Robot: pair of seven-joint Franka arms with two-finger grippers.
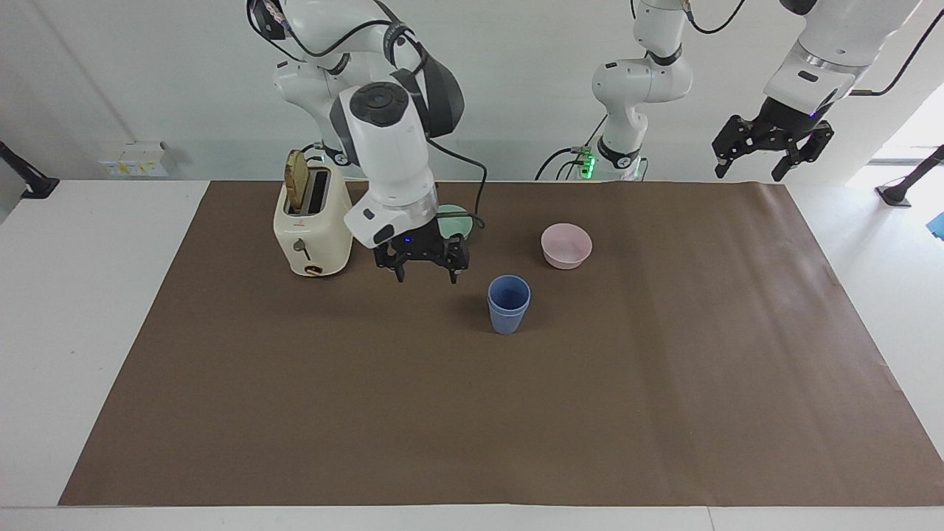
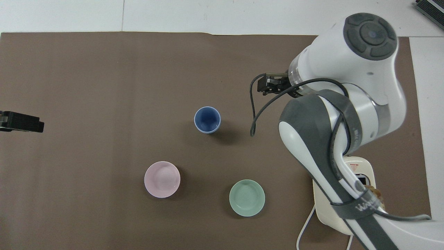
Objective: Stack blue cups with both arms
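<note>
The blue cups (image 1: 509,304) stand upright on the brown mat as one nested stack, with two rims showing one inside the other; they also show in the overhead view (image 2: 207,119). My right gripper (image 1: 426,265) is open and empty, raised over the mat between the toaster and the cups, apart from the stack; it also shows in the overhead view (image 2: 272,85). My left gripper (image 1: 771,151) is open and empty, waiting high over the left arm's end of the table; only its tip shows in the overhead view (image 2: 20,121).
A cream toaster (image 1: 313,221) with a slice of bread in it stands toward the right arm's end, mostly under the arm in the overhead view (image 2: 322,210). A pink bowl (image 1: 566,245) (image 2: 162,179) and a green bowl (image 1: 457,220) (image 2: 247,197) sit nearer to the robots than the cups.
</note>
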